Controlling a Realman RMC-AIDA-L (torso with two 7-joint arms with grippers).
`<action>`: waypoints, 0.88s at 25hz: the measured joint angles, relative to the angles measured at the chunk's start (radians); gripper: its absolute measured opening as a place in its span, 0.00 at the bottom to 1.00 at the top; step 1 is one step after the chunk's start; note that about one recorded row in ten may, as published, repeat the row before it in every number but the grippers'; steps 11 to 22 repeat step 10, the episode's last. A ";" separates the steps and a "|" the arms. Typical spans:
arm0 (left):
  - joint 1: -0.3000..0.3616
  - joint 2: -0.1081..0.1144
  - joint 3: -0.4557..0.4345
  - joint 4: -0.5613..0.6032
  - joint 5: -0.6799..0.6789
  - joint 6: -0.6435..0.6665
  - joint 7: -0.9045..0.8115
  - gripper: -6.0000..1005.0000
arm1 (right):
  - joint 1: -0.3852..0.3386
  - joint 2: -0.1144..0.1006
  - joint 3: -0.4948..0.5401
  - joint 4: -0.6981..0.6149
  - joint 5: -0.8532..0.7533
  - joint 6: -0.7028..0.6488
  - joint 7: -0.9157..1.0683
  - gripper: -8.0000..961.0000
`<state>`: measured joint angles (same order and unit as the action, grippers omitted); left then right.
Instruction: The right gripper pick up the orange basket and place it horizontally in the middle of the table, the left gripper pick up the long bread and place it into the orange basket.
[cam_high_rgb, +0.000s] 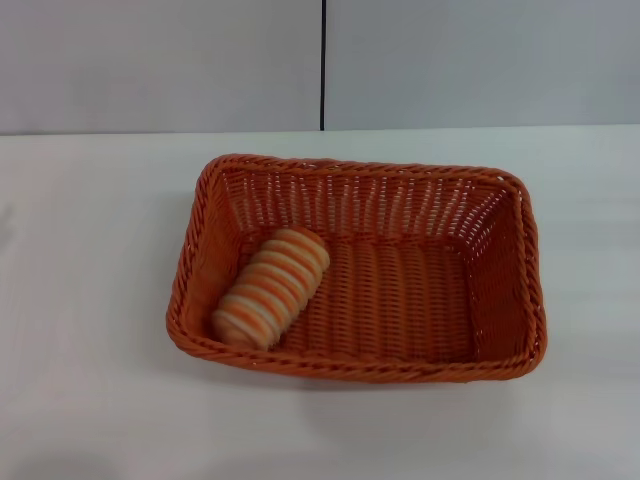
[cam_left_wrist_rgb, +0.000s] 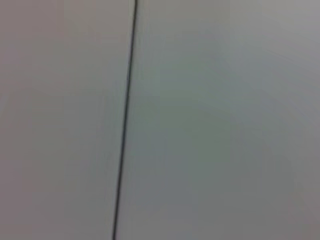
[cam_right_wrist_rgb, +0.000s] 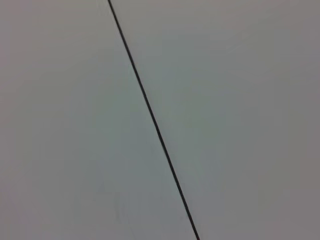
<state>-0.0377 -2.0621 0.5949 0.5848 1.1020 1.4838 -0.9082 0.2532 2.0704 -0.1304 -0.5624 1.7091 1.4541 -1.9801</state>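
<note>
Long bread (cam_high_rgb: 271, 287) inside orange basket (cam_high_rgb: 520, 268), mid tabletop (cam_high_rgb: 90, 400): task seemingly complete. Jaws unseen, left open, right part open; next, nothing but parking.

The orange basket (cam_high_rgb: 500, 290) is woven wicker with a braided rim. The long bread (cam_high_rgb: 271, 287) bears orange and cream stripes. White table (cam_high_rgb: 90, 250); grey wall (cam_high_rgb: 150, 60) with a dark seam (cam_high_rgb: 323, 60).

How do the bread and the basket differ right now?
The basket is far larger than the bread. The basket is woven, plain orange; the bread is ribbed with orange and cream stripes. The basket lies lengthwise across the table; the bread lies diagonally inside its left end. Both are orange-toned.
</note>
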 joint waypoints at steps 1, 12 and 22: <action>-0.007 0.000 -0.014 -0.018 -0.001 0.001 0.016 0.80 | 0.001 0.000 0.000 0.000 -0.003 0.000 -0.010 0.61; -0.054 0.002 -0.034 -0.110 0.010 -0.033 0.157 0.80 | 0.073 0.002 -0.002 0.019 -0.097 -0.077 -0.079 0.61; -0.054 0.002 -0.034 -0.110 0.010 -0.033 0.157 0.80 | 0.073 0.002 -0.002 0.019 -0.097 -0.077 -0.079 0.61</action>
